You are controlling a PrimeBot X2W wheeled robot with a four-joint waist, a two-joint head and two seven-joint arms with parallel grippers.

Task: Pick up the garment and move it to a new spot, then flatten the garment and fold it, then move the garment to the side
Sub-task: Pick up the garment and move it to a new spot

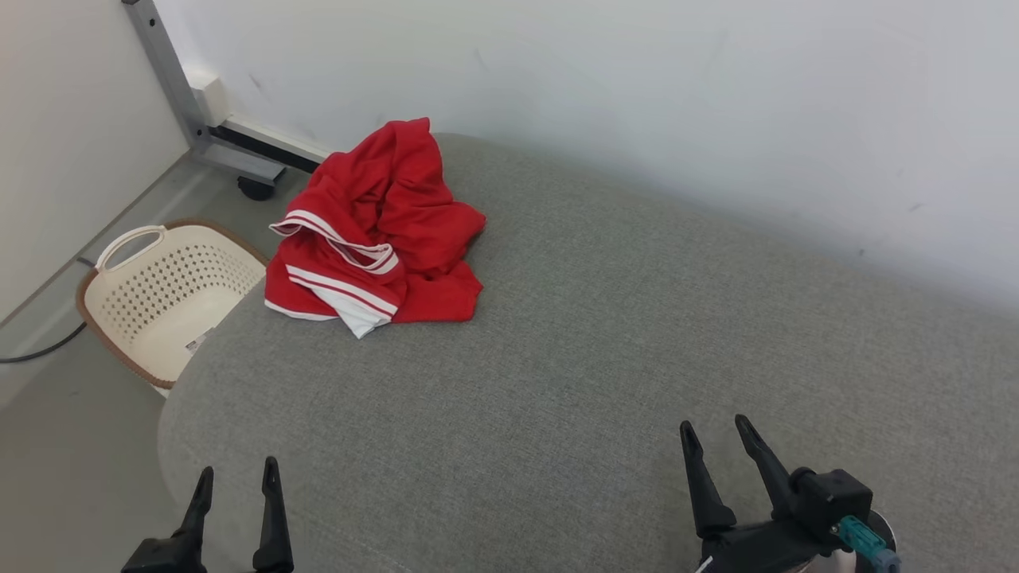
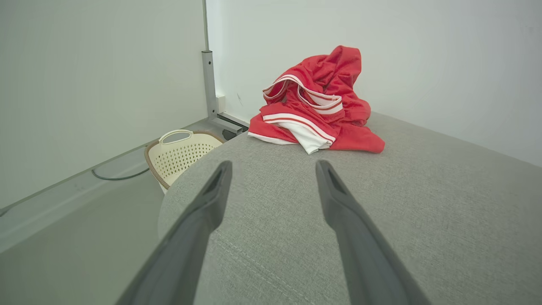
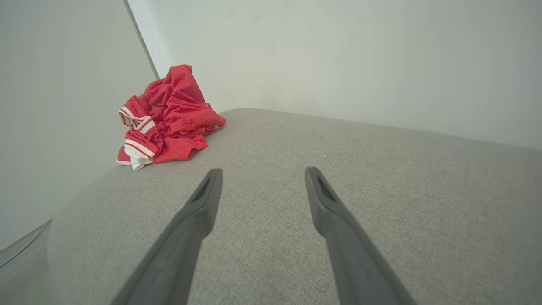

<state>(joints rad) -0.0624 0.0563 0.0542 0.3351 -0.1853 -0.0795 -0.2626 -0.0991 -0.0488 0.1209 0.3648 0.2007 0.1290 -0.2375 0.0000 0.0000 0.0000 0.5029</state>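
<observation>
A red garment [image 1: 374,231] with white stripe trim lies crumpled in a heap at the far left corner of the grey upholstered surface [image 1: 597,358], close to the wall. It also lies ahead in the left wrist view as the garment [image 2: 317,106] and far to the left in the right wrist view as the garment [image 3: 165,114]. My left gripper [image 1: 237,471] hovers open near the surface's front left edge, well short of the cloth. My right gripper [image 1: 716,426] stands open at the front right, empty, far from the garment.
A cream perforated laundry basket [image 1: 159,294] sits on the floor just left of the surface, below the garment. A metal frame leg with a caster [image 1: 255,187] stands by the white wall [image 1: 637,95]. A dark cable [image 1: 40,346] runs along the floor.
</observation>
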